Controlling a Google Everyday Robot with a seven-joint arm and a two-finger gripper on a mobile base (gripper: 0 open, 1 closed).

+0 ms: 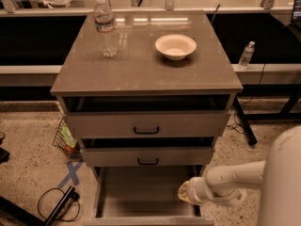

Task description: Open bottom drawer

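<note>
Bottom drawer (pixel 136 194) open — gripper (pixel 185 192) just over it.

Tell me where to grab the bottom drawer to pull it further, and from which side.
Take the top lip of the front panel of the bottom drawer, coming down from above. The drawer stands pulled out, tray open upward, so that lip is exposed; its handle is out of view. The gripper sits over the tray's right side, close behind that lip.
</note>
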